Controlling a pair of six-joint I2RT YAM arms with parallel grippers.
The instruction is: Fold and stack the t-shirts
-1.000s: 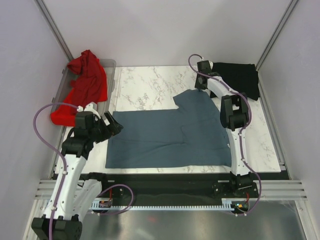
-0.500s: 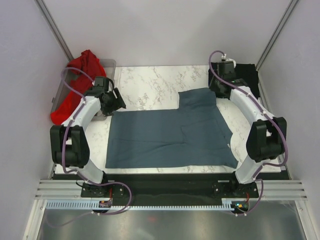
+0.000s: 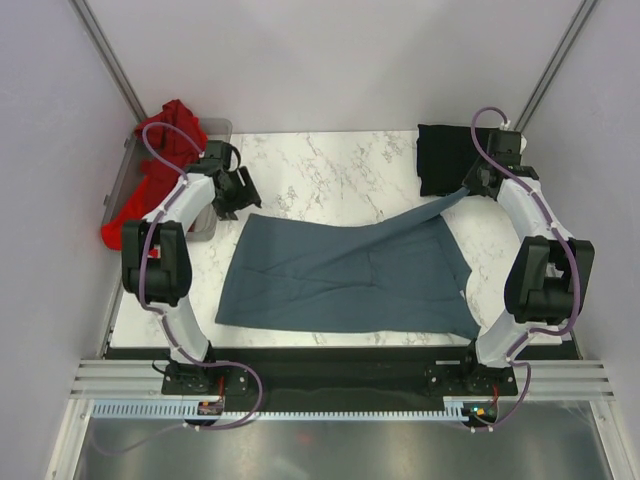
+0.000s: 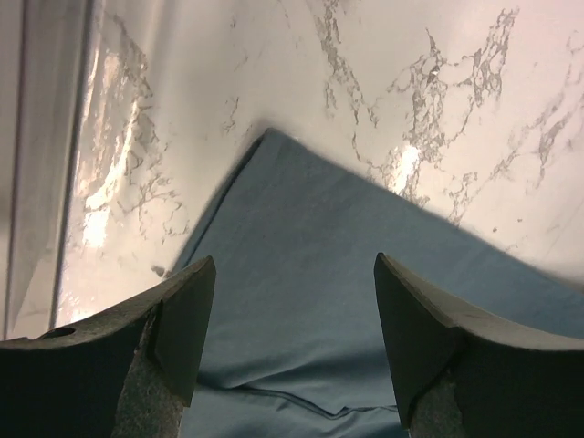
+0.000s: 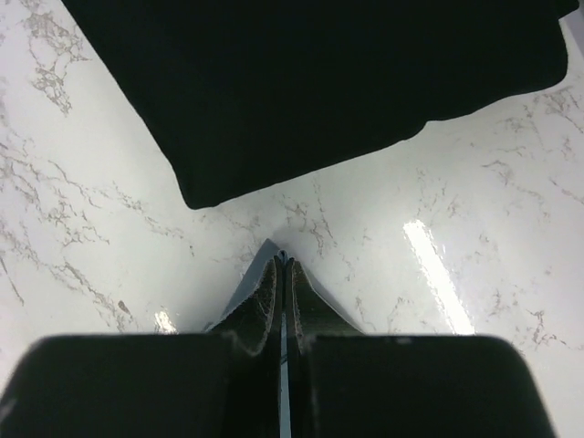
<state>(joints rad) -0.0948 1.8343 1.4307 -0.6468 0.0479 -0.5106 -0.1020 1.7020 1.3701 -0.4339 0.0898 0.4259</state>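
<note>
While the slate blue-grey short-sleeved cloth t-shirt [image 3: 350,280] lies mostly flat mid-table, its far right corner is lifted, with a taut ridge running up to the right gripper [image 5: 283,265], fingers clenched on that cloth. The left gripper [image 4: 292,265] hovers over the shirt's far left corner, fingers spread, grasping nothing.

Step looks like the first fold or straightening of this shirt. Next move likely needs the left fingers to drop and close on their corner, so both arms can carry the far edge together.

The folded black cloth t-shirt [image 3: 445,158] sits back right, near the right gripper. The bright red crumpled cloth t-shirt [image 3: 165,170] hangs over the clear plastic bin [image 3: 218,124] back left, unfolded. White grey-veined marble tabletop [image 3: 320,160], glossy. Pale walls [image 3: 330,60] and aluminium posts [image 3: 110,60] enclose it.
</note>
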